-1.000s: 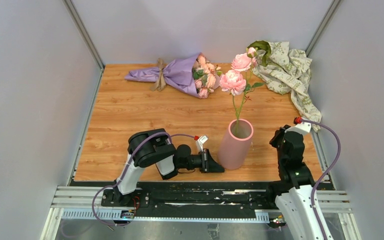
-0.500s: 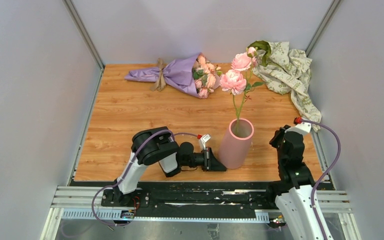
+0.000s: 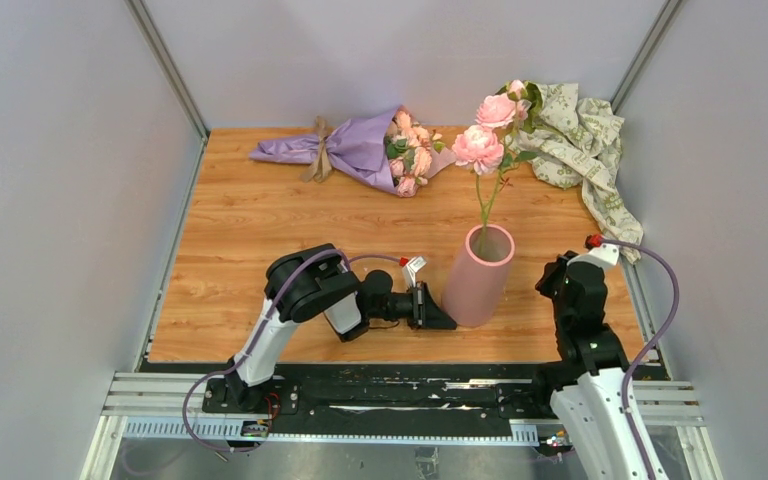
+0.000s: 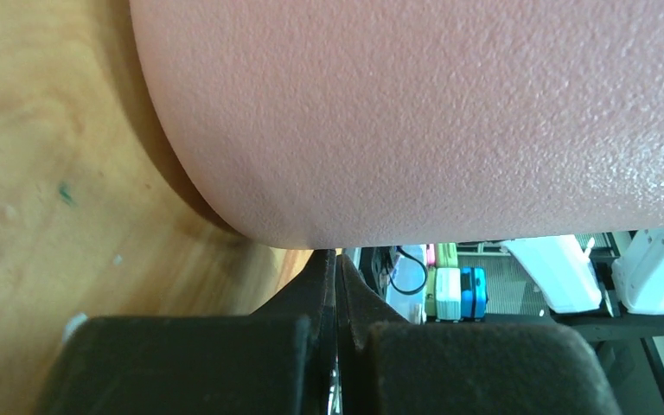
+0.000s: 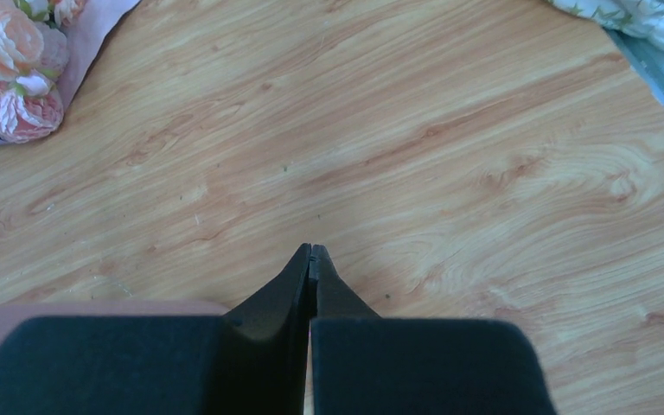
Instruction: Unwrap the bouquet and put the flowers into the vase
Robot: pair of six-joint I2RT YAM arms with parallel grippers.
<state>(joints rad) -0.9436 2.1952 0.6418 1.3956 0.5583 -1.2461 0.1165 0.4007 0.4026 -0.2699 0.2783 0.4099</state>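
Seen from above, the left gripper [image 3: 443, 318], jaws pressed together and holding nothing, lies low along the table [image 3: 250, 230] with its tip against the foot of the pink vase [image 3: 478, 278], which leans a little and already carries a tall stem with two large pink blooms [image 3: 488, 128]. The bouquet [image 3: 355, 148] lies unopened at the far edge, its peach-pink flowers [image 3: 410, 150] spilling toward the vase, well apart from both arms, and crumpled patterned paper [image 3: 580, 135] fills the far right corner. The left wrist camera shows the closed tips meeting the vase's textured wall [image 4: 450, 112] just above the wood. The right wrist camera finds the right gripper [image 5: 311, 252] likewise shut and empty, hanging over bare boards, with the flowers [image 5: 9, 73] at the upper left. The left arm appears to be nudging the vase. Contact should stay low and the push slow, so the top-heavy vase slides rather than tips.
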